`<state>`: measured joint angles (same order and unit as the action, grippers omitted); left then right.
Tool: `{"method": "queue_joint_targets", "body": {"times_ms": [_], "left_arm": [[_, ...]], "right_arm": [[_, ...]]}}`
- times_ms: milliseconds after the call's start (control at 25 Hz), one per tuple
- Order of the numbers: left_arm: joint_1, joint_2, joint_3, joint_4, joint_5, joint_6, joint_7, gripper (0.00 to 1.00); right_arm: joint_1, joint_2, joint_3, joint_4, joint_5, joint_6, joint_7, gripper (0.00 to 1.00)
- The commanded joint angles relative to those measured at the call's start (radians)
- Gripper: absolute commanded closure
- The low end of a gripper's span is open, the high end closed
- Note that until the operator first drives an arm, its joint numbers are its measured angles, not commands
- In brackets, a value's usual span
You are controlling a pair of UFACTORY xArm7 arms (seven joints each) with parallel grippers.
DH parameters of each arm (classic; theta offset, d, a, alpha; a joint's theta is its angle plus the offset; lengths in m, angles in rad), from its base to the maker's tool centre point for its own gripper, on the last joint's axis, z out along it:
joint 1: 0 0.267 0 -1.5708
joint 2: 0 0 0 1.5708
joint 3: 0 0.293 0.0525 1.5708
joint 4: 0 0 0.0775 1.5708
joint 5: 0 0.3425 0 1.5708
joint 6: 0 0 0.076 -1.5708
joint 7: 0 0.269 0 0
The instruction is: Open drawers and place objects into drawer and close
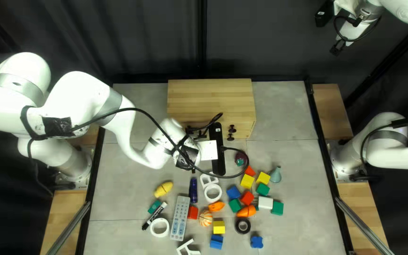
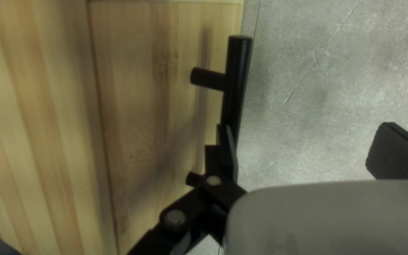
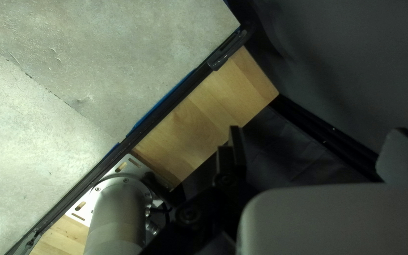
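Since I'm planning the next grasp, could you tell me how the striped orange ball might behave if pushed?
Its round shape suggests the striped orange ball would readily roll. The red block and yellow block close by might soon stop it.

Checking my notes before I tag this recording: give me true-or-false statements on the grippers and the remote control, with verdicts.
1. The left gripper is by the black handle of the wooden drawer cabinet, its jaws open. True.
2. The right gripper's jaws stand open. True.
3. The right gripper is down among the blocks. False: it is raised, at the top right of the top left view.
4. The remote control lies between a white ring and a red block. True.
5. The remote control lies on top of the cabinet. False: it lies on the table.
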<state>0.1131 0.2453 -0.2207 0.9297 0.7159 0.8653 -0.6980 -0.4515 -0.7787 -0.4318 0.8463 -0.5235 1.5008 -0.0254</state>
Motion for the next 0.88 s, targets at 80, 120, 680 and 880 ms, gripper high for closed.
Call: {"method": "queue_joint_targets", "body": {"times_ms": [80, 120, 680, 880], "left_arm": [[0.003, 0.008, 0.004, 0.001, 0.001, -0.003, -0.005, 0.0], [0.003, 0.009, 0.004, 0.0, 0.001, -0.005, -0.007, 0.0], [-0.003, 0.011, -0.002, -0.01, -0.011, -0.017, -0.031, 0.0], [-0.02, -0.027, -0.022, -0.034, -0.035, 0.006, -0.048, 0.0]], "right_arm": [[0.0, 0.0, 0.0, 0.0, 0.0, 0.0, 0.0, 0.0], [0.0, 0.0, 0.0, 0.0, 0.0, 0.0, 0.0, 0.0], [0.0, 0.0, 0.0, 0.0, 0.0, 0.0, 0.0, 0.0], [0.0, 0.0, 0.0, 0.0, 0.0, 0.0, 0.0, 0.0]]}}
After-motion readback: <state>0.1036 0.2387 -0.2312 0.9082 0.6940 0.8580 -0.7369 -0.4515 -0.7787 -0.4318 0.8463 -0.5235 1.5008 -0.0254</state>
